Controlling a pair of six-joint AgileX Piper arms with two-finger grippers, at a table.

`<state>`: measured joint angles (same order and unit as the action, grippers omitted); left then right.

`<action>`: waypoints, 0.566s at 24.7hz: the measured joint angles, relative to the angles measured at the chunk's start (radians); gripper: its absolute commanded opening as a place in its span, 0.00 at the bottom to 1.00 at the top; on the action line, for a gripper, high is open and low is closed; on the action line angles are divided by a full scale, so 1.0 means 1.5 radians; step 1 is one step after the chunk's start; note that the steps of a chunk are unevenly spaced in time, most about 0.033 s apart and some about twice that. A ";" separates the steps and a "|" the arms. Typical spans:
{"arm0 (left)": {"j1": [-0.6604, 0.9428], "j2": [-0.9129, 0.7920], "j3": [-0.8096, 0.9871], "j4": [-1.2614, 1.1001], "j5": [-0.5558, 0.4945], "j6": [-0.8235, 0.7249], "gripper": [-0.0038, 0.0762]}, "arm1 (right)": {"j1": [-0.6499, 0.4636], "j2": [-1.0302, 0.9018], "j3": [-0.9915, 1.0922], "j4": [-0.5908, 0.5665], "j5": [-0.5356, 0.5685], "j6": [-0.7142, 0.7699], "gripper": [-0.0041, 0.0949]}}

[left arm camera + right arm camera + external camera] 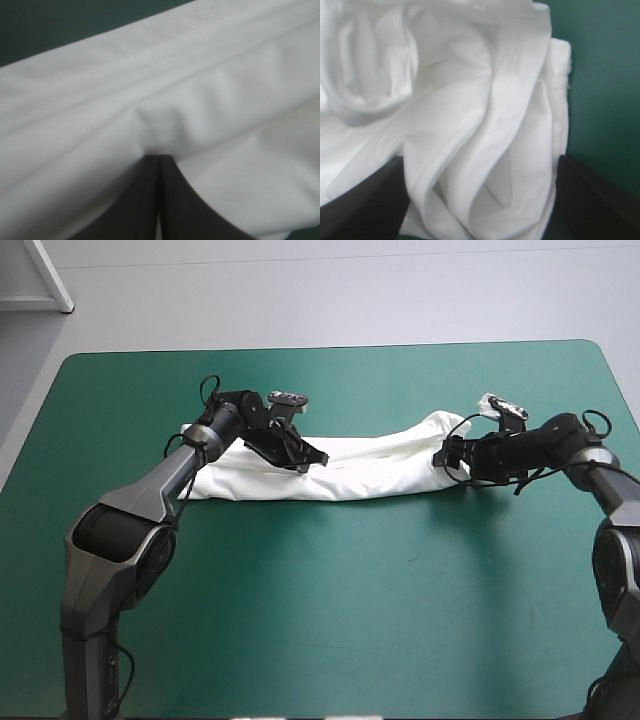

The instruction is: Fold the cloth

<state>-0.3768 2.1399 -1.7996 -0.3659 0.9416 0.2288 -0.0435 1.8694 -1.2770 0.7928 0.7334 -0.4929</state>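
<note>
The white T-shirt (370,475) lies as a long, loosely folded band across the middle of the table. My left gripper (312,458) presses down on its left half, a little left of centre. In the left wrist view the gripper (159,159) is shut and empty against the T-shirt (200,90), and a stitched hem runs ahead of it. My right gripper (447,457) is at the band's bunched right end. There it (479,160) stands open, with crumpled folds of the T-shirt (460,100) filling the gap between the black fingers.
The teal-green cover (350,610) stretches bare from the T-shirt to the table's front edge, and another strip (400,380) runs behind it to the far edge. Beside the right gripper, the cover (605,75) shows just past the shirt's end.
</note>
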 measured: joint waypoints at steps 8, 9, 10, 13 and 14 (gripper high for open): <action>0.000 0.000 0.000 0.000 0.000 -0.008 0.04 | 0.010 0.020 0.000 0.021 0.005 -0.033 0.02; 0.000 0.000 0.000 0.000 0.000 -0.008 0.04 | 0.011 0.019 0.000 0.023 0.007 -0.044 0.03; 0.000 0.000 0.000 0.000 0.000 -0.008 0.04 | 0.012 0.017 0.000 0.027 0.009 -0.049 0.03; 0.000 0.000 0.000 0.000 0.000 -0.008 0.04 | 0.012 -0.001 -0.001 0.043 0.021 -0.072 0.03; 0.000 0.000 0.000 0.000 0.000 -0.008 0.04 | 0.012 -0.018 -0.010 0.055 0.033 -0.079 0.03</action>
<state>-0.3768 2.1399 -1.7996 -0.3659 0.9416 0.2164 -0.0257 1.8429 -1.2913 0.8747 0.7827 -0.6117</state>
